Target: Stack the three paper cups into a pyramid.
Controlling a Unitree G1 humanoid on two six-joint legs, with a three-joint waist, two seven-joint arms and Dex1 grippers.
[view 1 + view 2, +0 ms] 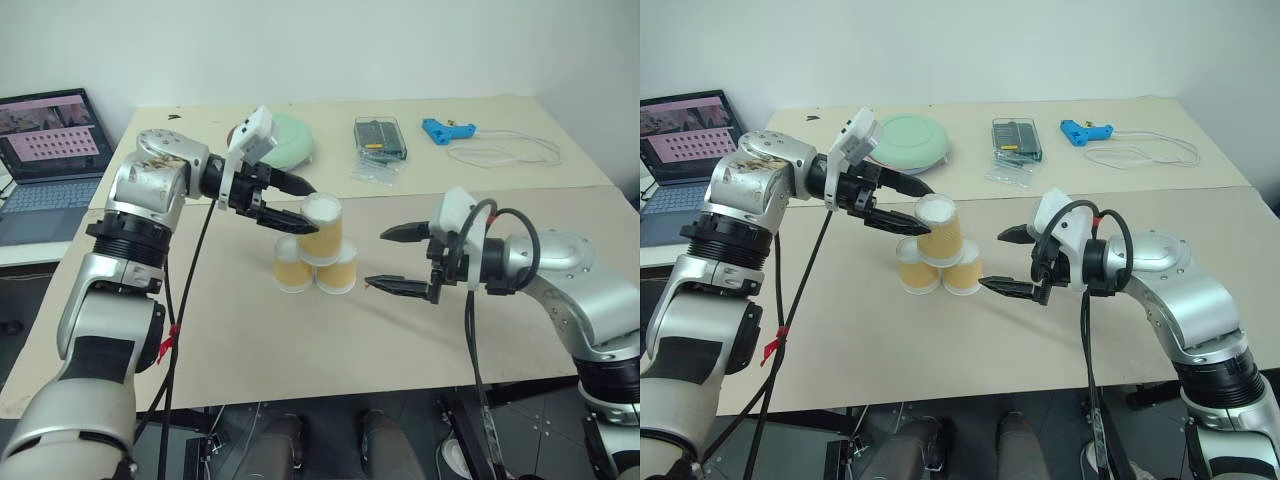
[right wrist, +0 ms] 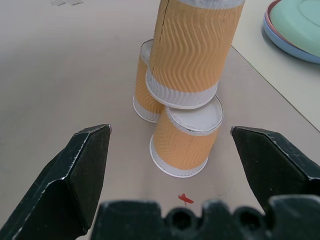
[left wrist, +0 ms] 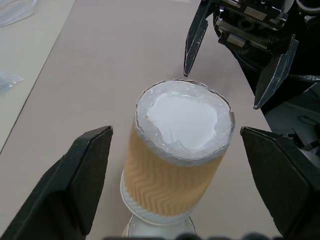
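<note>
Left eye view | paper cups (image 1: 316,250): 3, pyramid | left gripper (image 1: 290,200) spread | right gripper (image 1: 392,258) spread

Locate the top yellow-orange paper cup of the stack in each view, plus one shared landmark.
Left eye view: top yellow-orange paper cup just left of centre, on two lower cups, between the left gripper's open fingers.
Right eye view: same cup, left of centre.
Left wrist view: centre, white upturned base facing the camera.
Right wrist view: upper middle, cut off at the top.
Shared landmark: pale-green round bowl.
</note>
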